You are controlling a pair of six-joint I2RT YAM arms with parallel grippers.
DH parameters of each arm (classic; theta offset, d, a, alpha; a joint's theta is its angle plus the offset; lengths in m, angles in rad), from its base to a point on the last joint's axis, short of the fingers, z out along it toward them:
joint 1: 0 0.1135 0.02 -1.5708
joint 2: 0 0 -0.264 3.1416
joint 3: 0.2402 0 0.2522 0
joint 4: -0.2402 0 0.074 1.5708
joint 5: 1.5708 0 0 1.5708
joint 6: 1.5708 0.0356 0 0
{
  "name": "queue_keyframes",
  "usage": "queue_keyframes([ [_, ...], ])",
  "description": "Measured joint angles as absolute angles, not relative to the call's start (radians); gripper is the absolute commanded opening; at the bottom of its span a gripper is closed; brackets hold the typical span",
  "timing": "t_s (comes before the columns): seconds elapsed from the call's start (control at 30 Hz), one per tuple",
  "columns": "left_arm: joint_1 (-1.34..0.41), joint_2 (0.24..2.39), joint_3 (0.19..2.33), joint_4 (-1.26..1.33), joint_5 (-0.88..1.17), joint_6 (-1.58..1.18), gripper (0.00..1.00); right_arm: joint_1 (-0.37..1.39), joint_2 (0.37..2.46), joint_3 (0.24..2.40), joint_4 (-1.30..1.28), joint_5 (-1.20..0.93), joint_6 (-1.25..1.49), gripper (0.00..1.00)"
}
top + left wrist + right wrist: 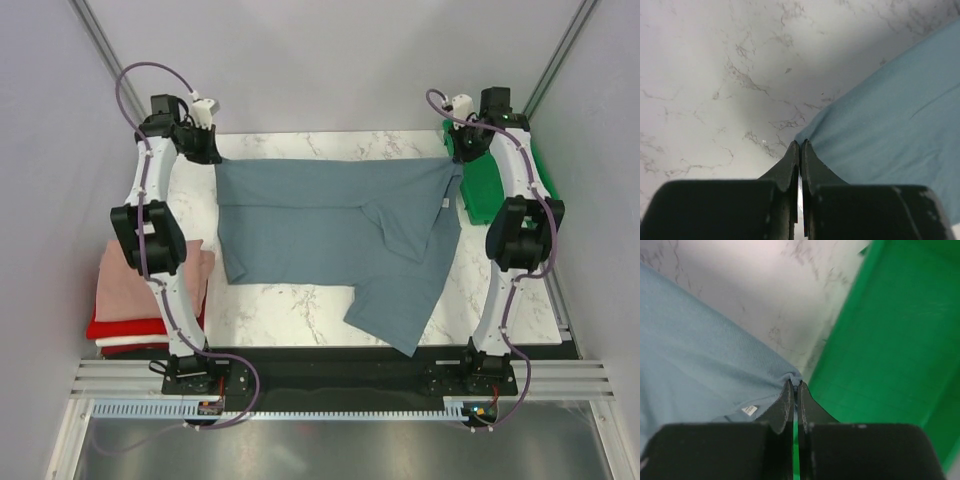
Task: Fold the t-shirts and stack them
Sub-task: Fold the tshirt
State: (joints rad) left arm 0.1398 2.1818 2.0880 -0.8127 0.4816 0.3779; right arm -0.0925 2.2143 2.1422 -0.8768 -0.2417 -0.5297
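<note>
Presently: blue-grey t-shirt (pixel 330 230), soft, light, likely to sag; best held by corners; left gripper (pixel 799 145) and right gripper (pixel 795 385) each clamped on a far corner.

This is a robotics lab cell, not anyone's home. My left arm (pixel 150 235) and right arm (pixel 522 235) are bolted to aluminium rails (pixel 340 372) at six o'clock. Plain pale panels (pixel 330 60) wall me in, with a metal strut (pixel 105 45) slanting at eleven o'clock and another at one. A marble-patterned tabletop (pixel 290 310) fills the middle, with a green plastic tray (pixel 485 195) at two o'clock; the slate t-shirt (pixel 330 225) spread there and the folded pink and red stack at the left are the only homely things.
</note>
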Motion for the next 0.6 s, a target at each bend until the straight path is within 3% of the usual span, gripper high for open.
queue_keyframes([
  [0.6,0.139,1.398,1.742,-0.789,0.498,0.365,0.02,-0.157,1.434,1.814,-0.751,-0.278,-0.592,0.0],
])
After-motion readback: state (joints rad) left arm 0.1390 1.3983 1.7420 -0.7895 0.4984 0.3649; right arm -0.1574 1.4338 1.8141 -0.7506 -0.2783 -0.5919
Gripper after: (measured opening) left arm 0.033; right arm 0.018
